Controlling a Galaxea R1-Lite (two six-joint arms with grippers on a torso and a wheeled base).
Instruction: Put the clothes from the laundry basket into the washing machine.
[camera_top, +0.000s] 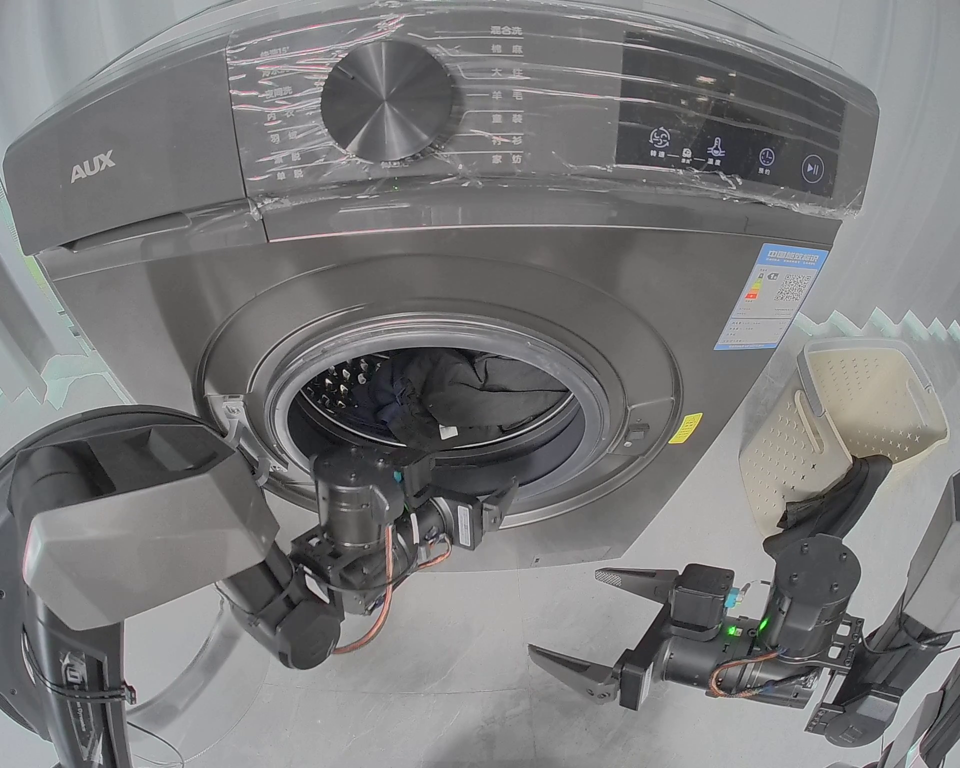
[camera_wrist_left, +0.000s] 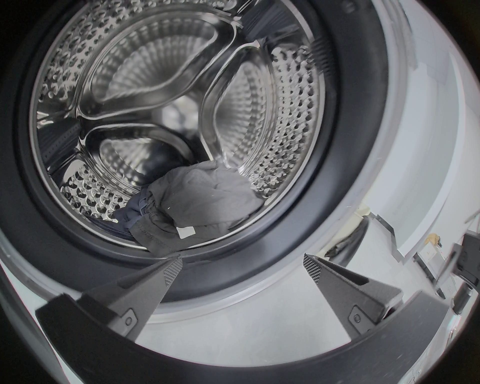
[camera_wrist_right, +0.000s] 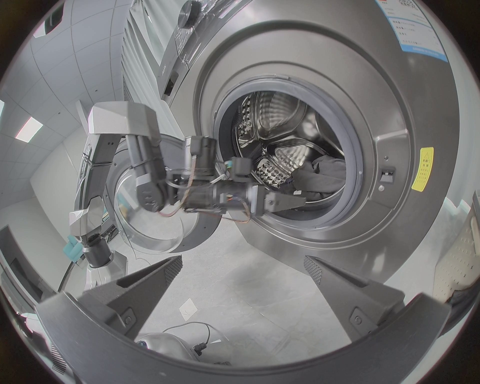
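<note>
Dark clothes (camera_top: 470, 395) lie heaped in the washing machine (camera_top: 640, 290), low in its drum (camera_wrist_left: 150, 75) and close to the front of the opening, a white tag showing on them. My left gripper (camera_wrist_left: 241, 261) sits just outside the machine's opening at its lower rim, jaws spread and holding nothing. I judge it is too far out for a garment let go from that spot to fall clear of the rubber seal. The door (camera_wrist_right: 145, 225) hangs wide open on the machine's left, out of the arm's way.

Right of the machine the laundry basket (camera_top: 870, 400) leans tipped, and a dark garment (camera_top: 840, 495) spills over its lower rim, so work remains. My right gripper (camera_top: 568, 615) hovers low in front of the machine, released and empty, its fingers left of the basket and pointing away from that garment.
</note>
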